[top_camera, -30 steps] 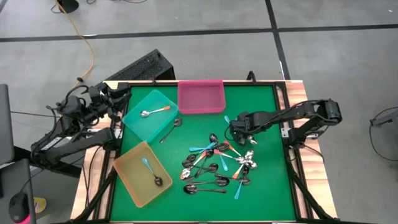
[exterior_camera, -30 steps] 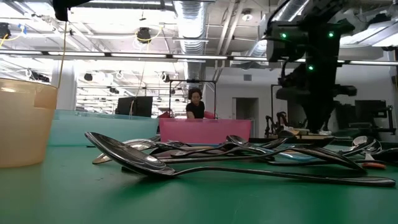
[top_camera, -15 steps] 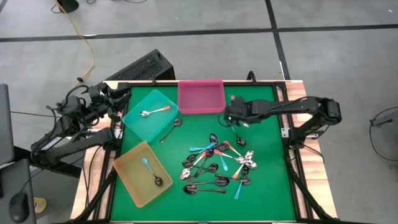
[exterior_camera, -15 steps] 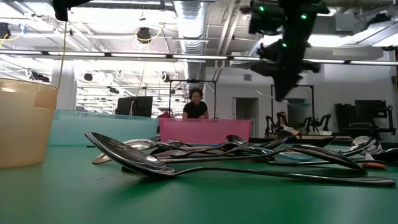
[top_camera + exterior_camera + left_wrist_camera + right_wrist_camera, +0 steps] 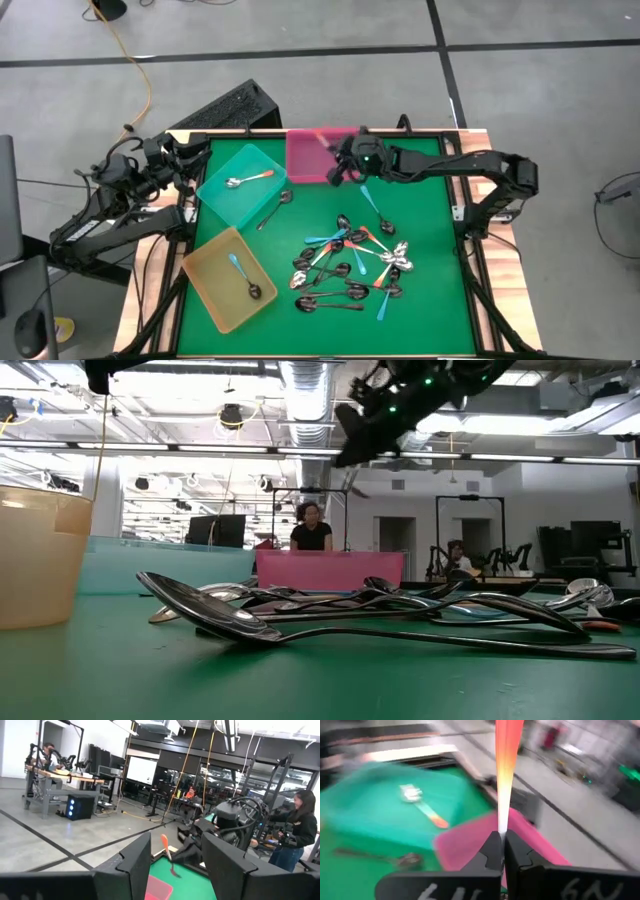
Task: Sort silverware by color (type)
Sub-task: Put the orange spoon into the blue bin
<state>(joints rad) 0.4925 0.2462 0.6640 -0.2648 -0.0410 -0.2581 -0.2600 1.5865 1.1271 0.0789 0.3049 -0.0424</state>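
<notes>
My right gripper [image 5: 340, 160] hangs over the near right corner of the pink tray [image 5: 318, 165], shut on an orange-red-handled spoon [image 5: 506, 775]. From the left wrist view, this spoon [image 5: 167, 852] stands steeply, handle tip up. Several more spoons with blue, orange-red or dark handles lie in a pile [image 5: 350, 265] on the green mat. The teal tray [image 5: 225, 195] holds one orange-handled spoon [image 5: 250, 178]. The yellow tray [image 5: 210, 290] holds one blue-handled spoon [image 5: 237, 265]. My left gripper [image 5: 176, 845] waits off the table's far left corner, fingers apart, holding nothing. My right gripper pinches the spoon between its two fingertips [image 5: 492, 851] where the orange handle fades into the pale metal neck [image 5: 502, 831]. The handle runs on past the fingertips, in line with the fingers. The spoon is lifted clear of the mat, above the pink tray's corner.
A dark spoon [image 5: 275, 208] lies on the mat beside the teal tray, and a blue-handled one [image 5: 375, 205] lies alone between the pink tray and the pile. A dark keyboard-like box [image 5: 225, 108] sits beyond the far edge. People show in the room behind.
My right gripper has risen from the spoon pile and swung toward the far edge and the pink tray, tipping from pointing down to nearly level. It stays shut on the orange-handled spoon, which is now lifted clear of the mat.
</notes>
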